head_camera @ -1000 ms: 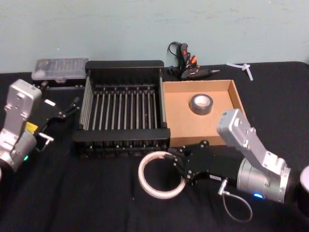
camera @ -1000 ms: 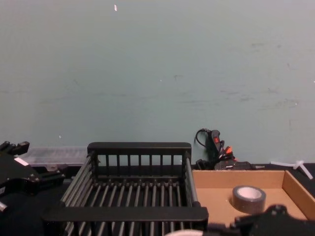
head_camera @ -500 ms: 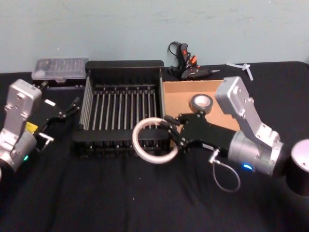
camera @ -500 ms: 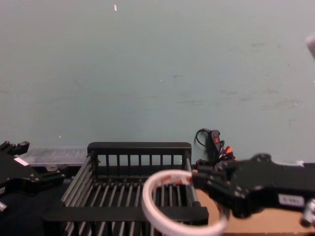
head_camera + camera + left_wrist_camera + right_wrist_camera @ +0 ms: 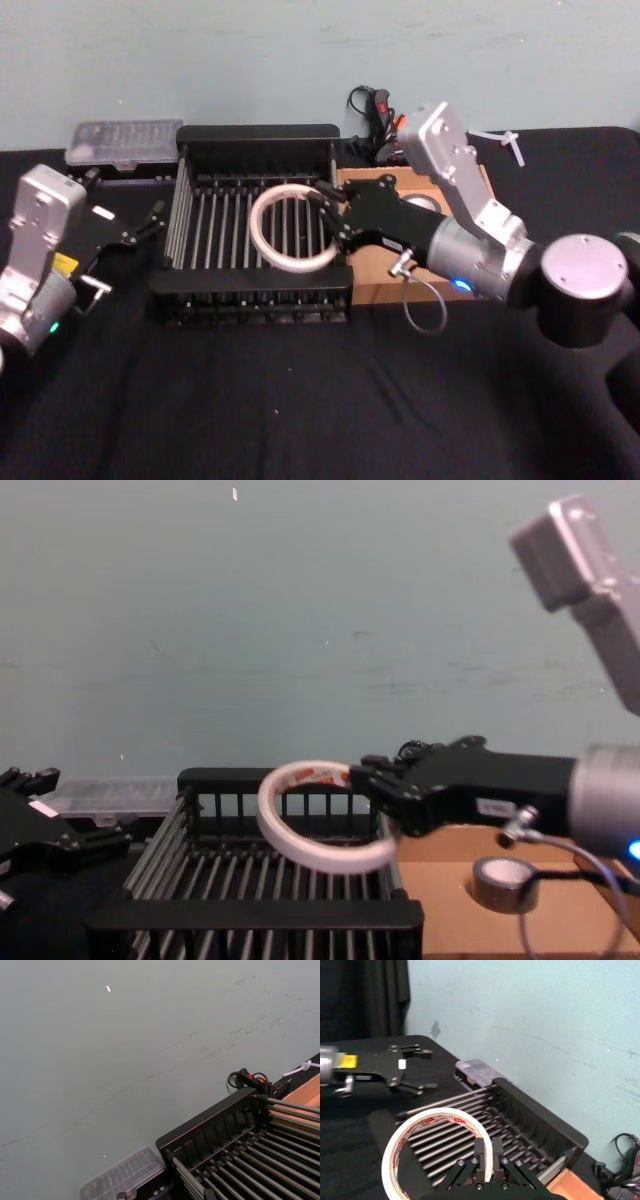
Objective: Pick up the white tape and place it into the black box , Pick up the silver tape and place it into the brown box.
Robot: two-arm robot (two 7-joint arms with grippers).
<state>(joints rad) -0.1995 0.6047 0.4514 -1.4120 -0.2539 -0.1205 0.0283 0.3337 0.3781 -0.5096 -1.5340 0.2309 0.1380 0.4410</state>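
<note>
Clamping the white tape (image 5: 291, 228) by its rim, the right gripper (image 5: 327, 215) held it tilted above the black box (image 5: 255, 135) at frame centre.

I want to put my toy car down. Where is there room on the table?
The black cloth in front of the black box is bare. Farther back it is crowded: the brown box, the right gripper holding the white tape, the left gripper alongside.
</note>
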